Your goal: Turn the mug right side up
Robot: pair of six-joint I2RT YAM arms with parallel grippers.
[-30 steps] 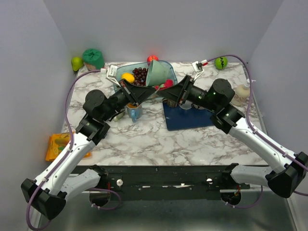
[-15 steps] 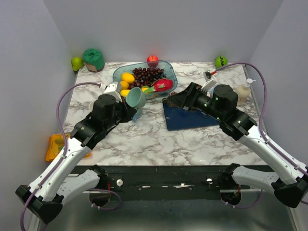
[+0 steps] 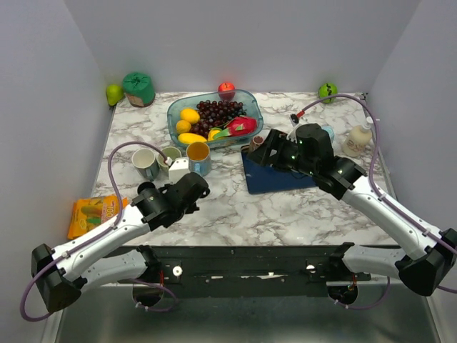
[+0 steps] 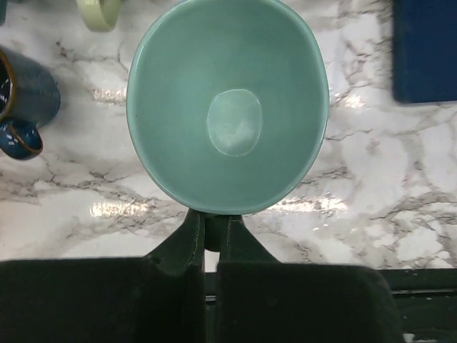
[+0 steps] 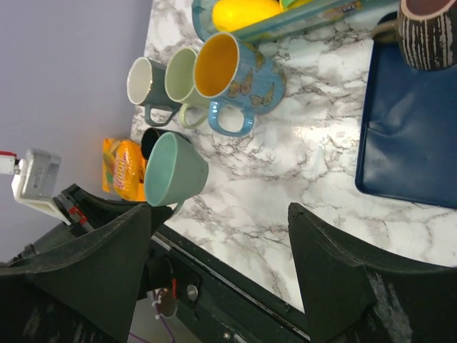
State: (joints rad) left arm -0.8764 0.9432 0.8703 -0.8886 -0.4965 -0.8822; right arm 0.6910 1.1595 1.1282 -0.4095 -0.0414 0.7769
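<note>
Your left gripper (image 4: 212,232) has the teal mug (image 4: 228,107). Its fingers are pinched almost together on the mug's near side, just under the rim. You cannot make out whether a handle or only the wall sits between them. That edge grip looks chosen so the wrist can swing the mug about without the fingers covering its mouth or base.

The mug sits low over the near-left part of the marble table (image 3: 285,207). It is on the near side of the grey mug (image 5: 145,84), the pale green mug (image 5: 180,75) and the butterfly-printed blue mug (image 5: 239,71), and well apart from the blue mat (image 3: 278,177). From overhead the arm hides it, so rely on the wrist views.

Your right gripper (image 5: 220,213) is spread wide with nothing between its fingers. It hangs by the mat, probably kept there so it does not crowd the left arm.

The mug is smooth and pale teal, wider at the mouth than at the base, and empty, with its round floor showing. Its mouth faces the left wrist camera with marble behind it, so you can judge it is not upside down. The right wrist view shows it tipped, though, with the mouth leaning toward the near edge. The base is clear of the table. What remains seems to be levelling it, setting it down and letting go, and a pinch this thin could let it swivel.
</note>
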